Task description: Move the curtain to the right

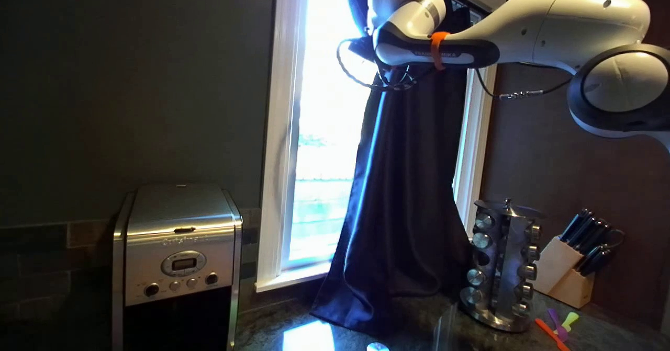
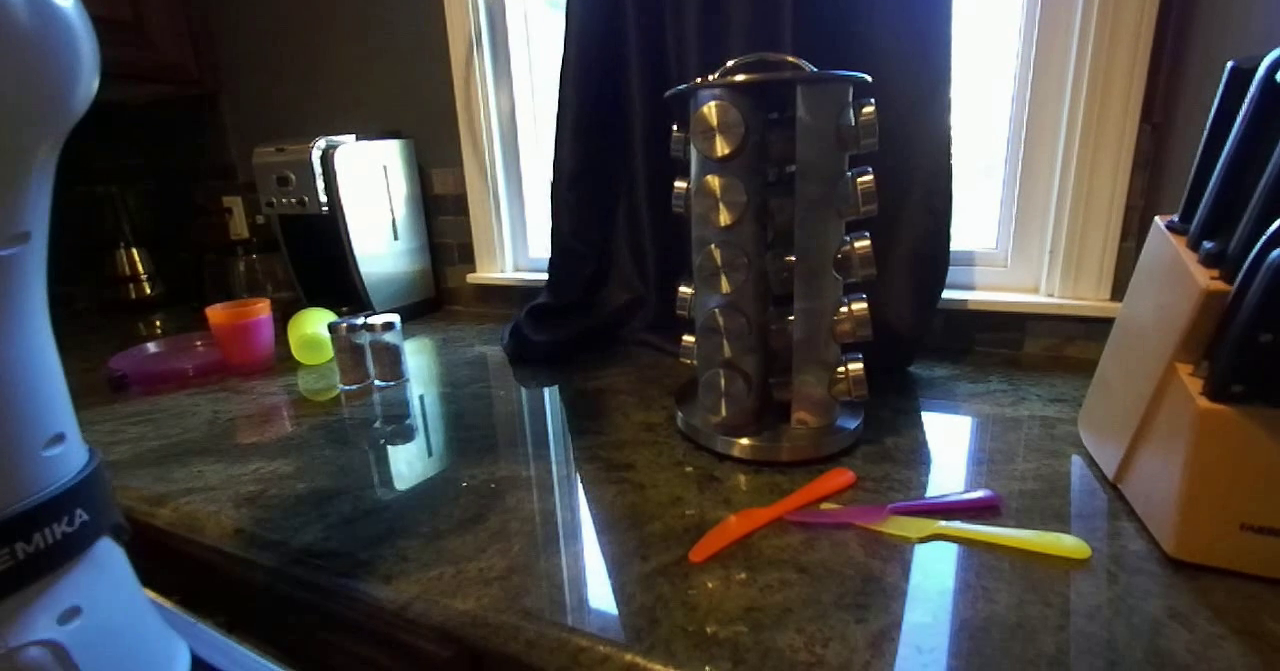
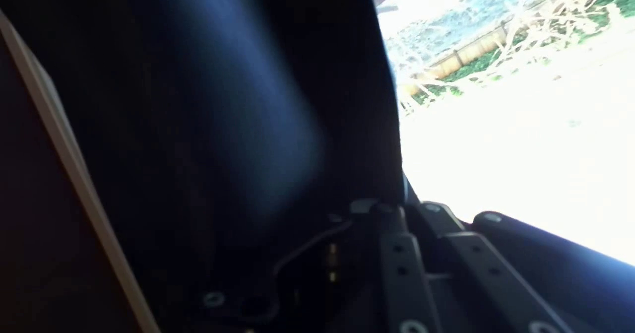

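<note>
Dark curtain (image 1: 408, 199) in a pinch

The gripper (image 3: 408, 205) appears clamped on the cloth's edge in front of the window (image 1: 324, 183), where the curtain hangs with daylight on either side of it in both exterior views. The sideways pull looks to be the step in hand; the next move likely calls for a steady draw toward the window's right side, then release.

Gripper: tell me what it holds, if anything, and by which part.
The curtain, apparently pinched by its side edge beside the bright window; in the wrist view that edge runs into the gripper.
</note>
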`<action>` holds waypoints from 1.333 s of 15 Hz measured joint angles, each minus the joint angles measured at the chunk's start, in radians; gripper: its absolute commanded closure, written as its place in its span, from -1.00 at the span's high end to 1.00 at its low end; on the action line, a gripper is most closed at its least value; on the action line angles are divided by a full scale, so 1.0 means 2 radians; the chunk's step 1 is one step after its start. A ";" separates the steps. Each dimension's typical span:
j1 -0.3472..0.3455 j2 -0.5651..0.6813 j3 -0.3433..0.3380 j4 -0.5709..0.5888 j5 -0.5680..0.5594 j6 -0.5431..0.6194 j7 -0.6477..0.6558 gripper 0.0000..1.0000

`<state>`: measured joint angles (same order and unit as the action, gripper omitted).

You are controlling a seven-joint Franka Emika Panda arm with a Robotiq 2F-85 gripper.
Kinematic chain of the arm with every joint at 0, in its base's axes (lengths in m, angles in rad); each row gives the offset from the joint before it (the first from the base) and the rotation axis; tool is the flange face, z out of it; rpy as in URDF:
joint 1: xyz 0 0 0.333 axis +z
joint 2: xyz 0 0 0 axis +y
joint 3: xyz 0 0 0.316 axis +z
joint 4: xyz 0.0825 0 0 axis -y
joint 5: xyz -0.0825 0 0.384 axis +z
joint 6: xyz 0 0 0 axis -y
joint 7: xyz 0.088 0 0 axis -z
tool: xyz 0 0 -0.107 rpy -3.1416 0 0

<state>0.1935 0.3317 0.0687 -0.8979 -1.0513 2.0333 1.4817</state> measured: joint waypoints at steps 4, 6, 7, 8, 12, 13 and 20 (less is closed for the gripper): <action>-0.032 0.004 -0.031 0.039 0.000 -0.018 0.013 -0.99; -0.052 0.015 -0.045 0.060 0.002 -0.030 0.025 -0.99; -0.062 0.022 -0.050 0.072 0.006 -0.036 0.031 -0.99; -0.072 0.031 -0.055 0.084 0.009 -0.041 0.037 -0.99; -0.110 0.066 -0.066 0.135 0.028 -0.060 0.061 -0.99; -0.118 0.073 -0.067 0.148 0.031 -0.060 0.066 -0.99; -0.171 0.091 -0.070 0.194 0.057 -0.093 0.112 -0.99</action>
<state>-0.1490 0.5144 -0.0717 -0.5089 -0.9370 1.8477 1.7054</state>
